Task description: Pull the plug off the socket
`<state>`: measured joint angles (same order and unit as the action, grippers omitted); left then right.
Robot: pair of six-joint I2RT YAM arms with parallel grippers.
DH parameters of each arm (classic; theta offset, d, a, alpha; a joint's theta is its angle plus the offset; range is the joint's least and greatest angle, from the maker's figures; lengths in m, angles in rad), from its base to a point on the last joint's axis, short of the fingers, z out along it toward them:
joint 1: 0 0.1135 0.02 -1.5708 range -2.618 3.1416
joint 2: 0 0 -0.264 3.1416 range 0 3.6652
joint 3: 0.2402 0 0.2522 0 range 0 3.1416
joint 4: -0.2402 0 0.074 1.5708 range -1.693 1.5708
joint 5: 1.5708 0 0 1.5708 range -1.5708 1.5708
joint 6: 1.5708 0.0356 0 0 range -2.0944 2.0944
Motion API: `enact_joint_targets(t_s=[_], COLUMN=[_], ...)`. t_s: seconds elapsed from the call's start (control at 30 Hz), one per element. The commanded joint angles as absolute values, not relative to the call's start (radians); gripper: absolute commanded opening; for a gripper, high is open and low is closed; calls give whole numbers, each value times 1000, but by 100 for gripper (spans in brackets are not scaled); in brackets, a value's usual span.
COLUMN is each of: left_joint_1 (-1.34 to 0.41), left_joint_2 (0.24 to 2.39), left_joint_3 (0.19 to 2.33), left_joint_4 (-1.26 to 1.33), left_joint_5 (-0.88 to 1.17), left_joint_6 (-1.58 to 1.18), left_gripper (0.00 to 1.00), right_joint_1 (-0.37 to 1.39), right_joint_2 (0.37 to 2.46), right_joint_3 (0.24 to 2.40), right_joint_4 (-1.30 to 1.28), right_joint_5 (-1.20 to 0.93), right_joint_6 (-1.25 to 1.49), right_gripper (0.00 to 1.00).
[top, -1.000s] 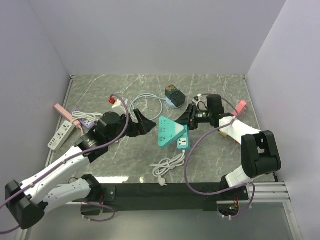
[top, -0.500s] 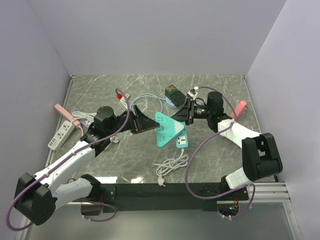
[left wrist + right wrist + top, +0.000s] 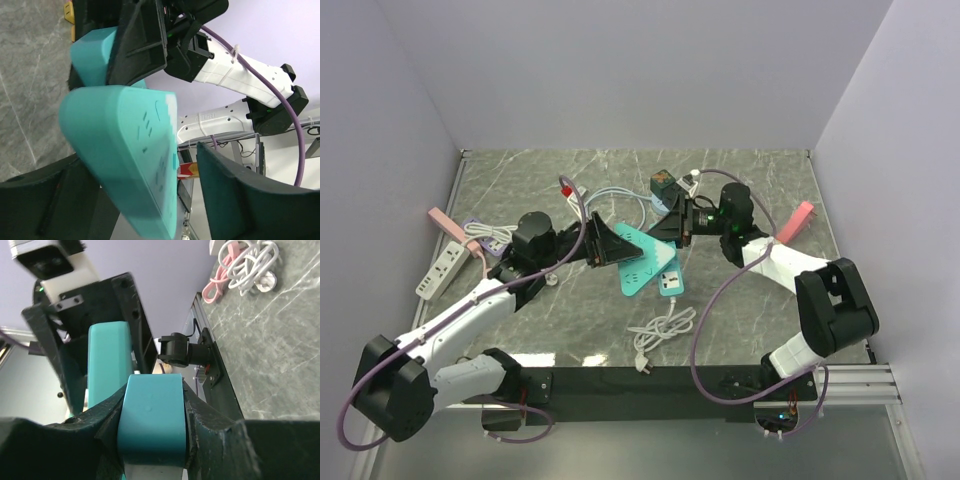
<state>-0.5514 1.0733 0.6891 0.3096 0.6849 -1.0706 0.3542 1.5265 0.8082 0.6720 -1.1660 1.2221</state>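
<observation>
Teal plastic: one socket is held above the centre of the table, its long axis running roughly 10 to 4 o'clock. Two grippers meet it. The left gripper, at 9, straddles it with jaws apart. The right gripper, at 1, is clamped on the socket. One white cable lies at 6.

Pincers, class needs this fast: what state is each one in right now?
Left pincer: open, astride the teal socket body, not yet clamped.
Right pincer: shut on the teal socket.
</observation>
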Motion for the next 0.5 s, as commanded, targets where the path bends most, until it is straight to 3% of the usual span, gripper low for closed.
enact_joint_targets(t_s=[0.0,0.13,0.23,0.33,0.37,0.47], left_joint_1=[-574,-606,-609,-597,-588,-542], left_joint_2=[1094,1109,1100,1075,1060,1045], left_joint_3=[726,756,727,703,693,660], left_joint_4=[403,384,408,411,428,480], left_joint_5=[709,709,715,698,695,699], left_joint_6=[-1080,-1060,-1077,-1077,-1081,-1114], left_gripper=[75,61,44,17,3,1], right_joint_1=[387,388,393,396,397,399], right_joint_2=[1529,1534,1532,1531,1529,1513], right_joint_3=[905,899,900,896,893,876], right_joint_4=[569,600,600,610,614,582], right_joint_5=[-1126,-1095,-1077,-1081,-1088,-1082], right_joint_6=[1187,1222,1232,1247,1253,1233], right_gripper=[0,0,0,33,50,76])
